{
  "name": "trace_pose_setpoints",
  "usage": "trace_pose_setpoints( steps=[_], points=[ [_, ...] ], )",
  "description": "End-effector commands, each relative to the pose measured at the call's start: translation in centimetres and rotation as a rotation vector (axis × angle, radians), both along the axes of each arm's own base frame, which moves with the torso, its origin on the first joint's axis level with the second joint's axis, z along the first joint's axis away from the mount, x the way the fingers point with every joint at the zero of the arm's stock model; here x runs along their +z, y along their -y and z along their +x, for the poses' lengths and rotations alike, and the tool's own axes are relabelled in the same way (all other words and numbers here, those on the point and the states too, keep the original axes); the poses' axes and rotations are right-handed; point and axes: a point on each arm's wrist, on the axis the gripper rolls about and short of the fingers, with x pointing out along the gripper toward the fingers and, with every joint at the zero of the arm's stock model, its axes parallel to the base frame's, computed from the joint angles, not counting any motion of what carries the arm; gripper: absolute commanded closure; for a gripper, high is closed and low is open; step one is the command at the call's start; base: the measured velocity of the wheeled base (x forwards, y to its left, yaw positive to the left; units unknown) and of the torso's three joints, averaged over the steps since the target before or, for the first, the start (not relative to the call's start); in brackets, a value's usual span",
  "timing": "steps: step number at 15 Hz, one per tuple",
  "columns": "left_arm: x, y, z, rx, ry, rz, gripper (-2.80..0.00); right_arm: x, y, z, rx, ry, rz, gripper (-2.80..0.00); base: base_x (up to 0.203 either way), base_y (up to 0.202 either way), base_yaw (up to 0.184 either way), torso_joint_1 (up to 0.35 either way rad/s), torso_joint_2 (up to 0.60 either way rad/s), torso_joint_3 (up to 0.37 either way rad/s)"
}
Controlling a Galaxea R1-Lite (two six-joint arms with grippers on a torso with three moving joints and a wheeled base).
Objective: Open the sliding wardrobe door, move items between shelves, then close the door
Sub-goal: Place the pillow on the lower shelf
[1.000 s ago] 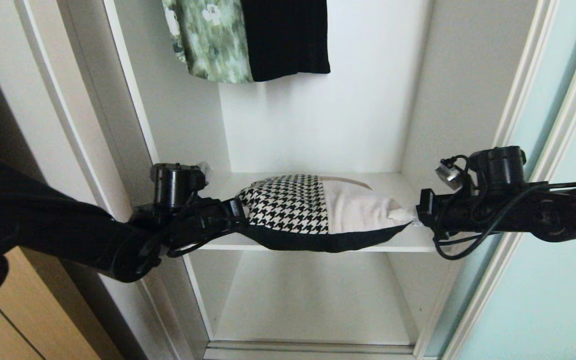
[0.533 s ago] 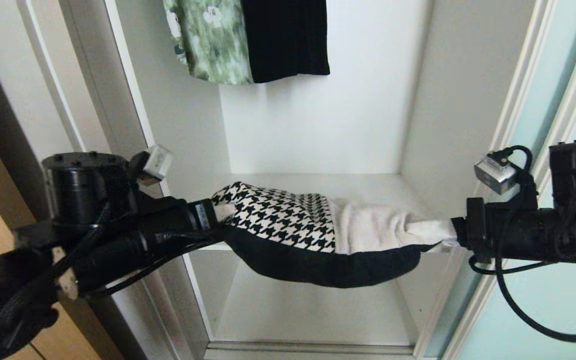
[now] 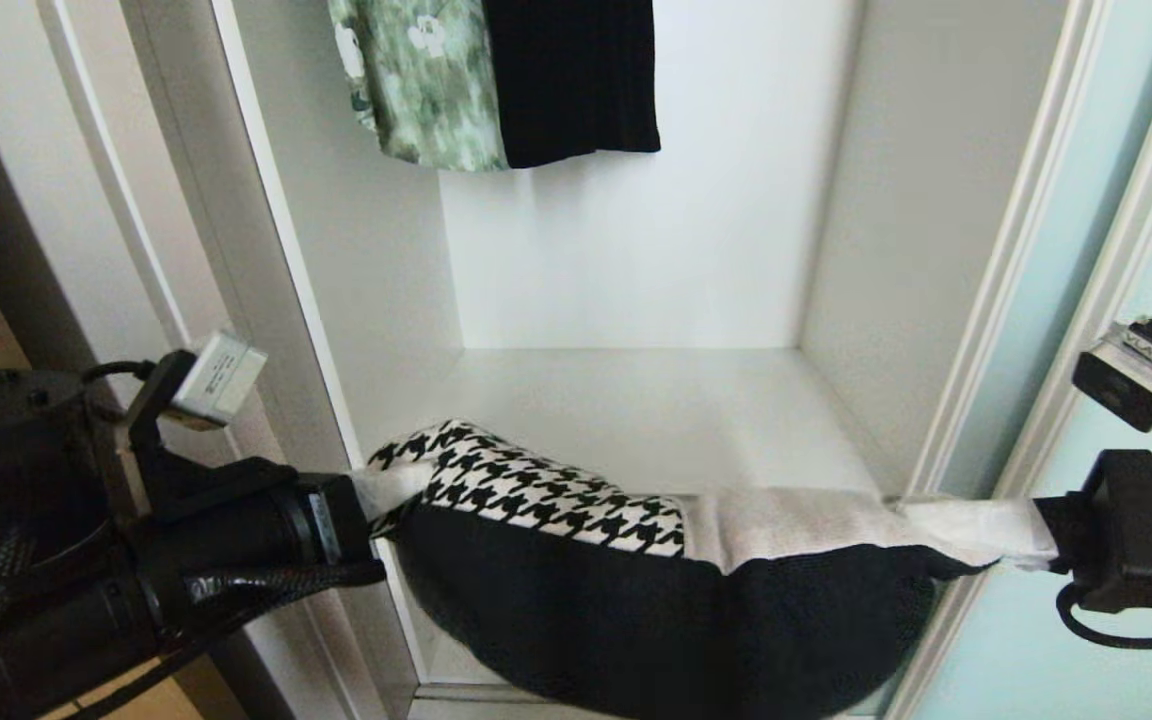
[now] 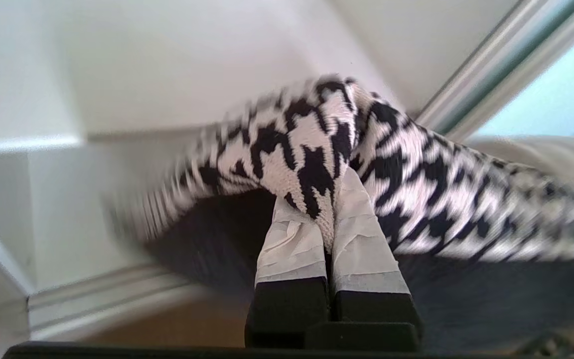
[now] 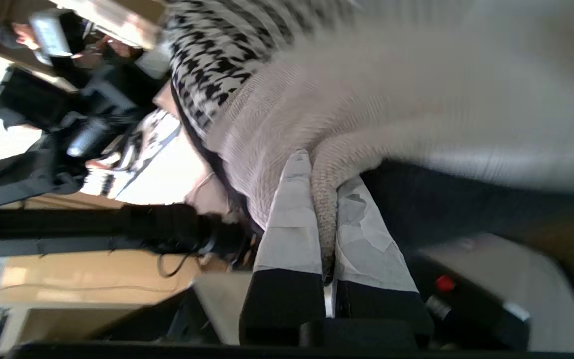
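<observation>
Two stages of the job look settled or under way: the tall frosted pale aqua sliding wardrobe door (image 3: 1126, 130) stands pushed aside at the right edge of the frame, and the rectangular cushion of black-and-white houndstooth, plain beige and black edging (image 3: 636, 570) hangs in the lower middle, clear of the flat white upper shelf (image 3: 636, 410). The left hand (image 3: 361, 500) is clamped tight on its houndstooth corner at lower left, the right hand (image 3: 1021, 530) likewise pinched on the beige corner at lower right. Setting it on another shelf and closing the door remain.
</observation>
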Motion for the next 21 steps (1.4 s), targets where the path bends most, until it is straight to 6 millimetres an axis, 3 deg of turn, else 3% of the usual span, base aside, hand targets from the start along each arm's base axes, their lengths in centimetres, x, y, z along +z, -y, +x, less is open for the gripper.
trace_pose_setpoints(
  steps=[1, 9, 21],
  points=[
    [-1.6, -0.5, -1.1, -0.003, -0.043, 0.023, 0.0, 0.0, 0.0, -1.3, 0.019, -0.018, 0.033, 0.0, 0.0, 0.0, 0.0, 0.0, 0.0, 0.0],
    [-2.6, -0.7, -2.0, -0.037, -0.066, 0.024, 0.0, -2.0, -0.9, -1.3, 0.062, -0.1, 0.01, 0.0, -0.008, 0.0, 0.0, 0.0, 0.0, 0.0],
    [-2.4, -0.4, -1.6, -0.037, -0.067, 0.022, 0.0, -1.6, -0.6, -1.9, 0.055, -0.063, 0.047, 0.0, -0.193, 0.0, 0.0, 0.002, 0.0, 0.001]
  ],
)
